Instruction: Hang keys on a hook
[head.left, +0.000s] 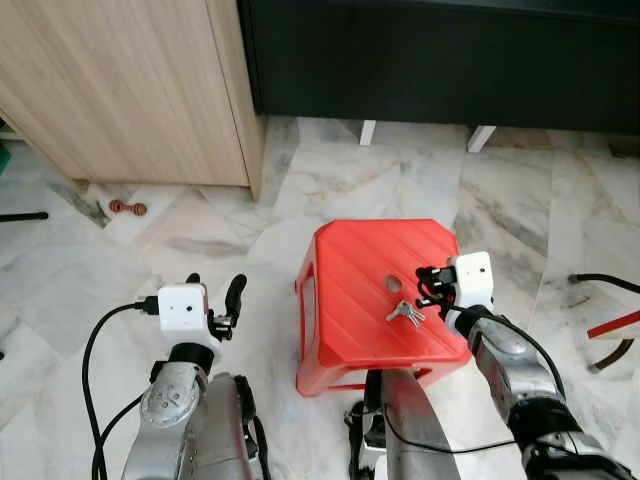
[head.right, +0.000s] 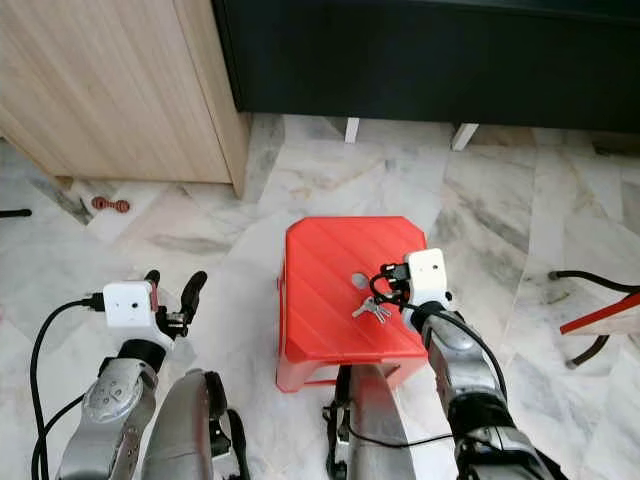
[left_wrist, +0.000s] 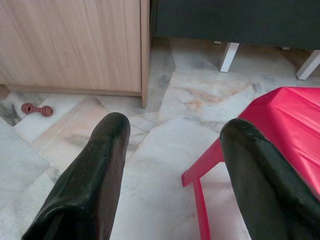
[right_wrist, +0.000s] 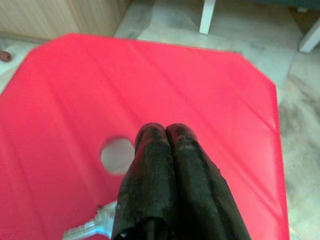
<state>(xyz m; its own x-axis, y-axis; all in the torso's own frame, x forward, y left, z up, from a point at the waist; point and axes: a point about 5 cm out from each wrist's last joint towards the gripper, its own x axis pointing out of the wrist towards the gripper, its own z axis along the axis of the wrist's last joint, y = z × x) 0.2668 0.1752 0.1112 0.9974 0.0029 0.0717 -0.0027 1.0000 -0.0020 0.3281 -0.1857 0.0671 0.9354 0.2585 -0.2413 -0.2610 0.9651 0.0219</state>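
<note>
My right gripper (head.left: 428, 284) hangs low over the red stool (head.left: 350, 262), its two black fingers (right_wrist: 167, 170) pressed together with nothing between them. The keys (head.left: 405, 314) lie flat on the stool top, just under and slightly behind my fingertips, toward my own body; from the right wrist a silver blade pokes out beside the base of my fingers. The bunch fans across the seat, running from the round hole (head.left: 393, 284) back toward the near edge. The hole sits just off my fingertips, to my left.

My left gripper (head.left: 215, 300) is held out over the marble floor (head.left: 350, 170), fingers spread wide and holding nothing, well apart from the stool. So the right arm is the nearer one by far. As I judge it, I must part my fingers and draw back a little to come down over the keys. I see no hook here.
</note>
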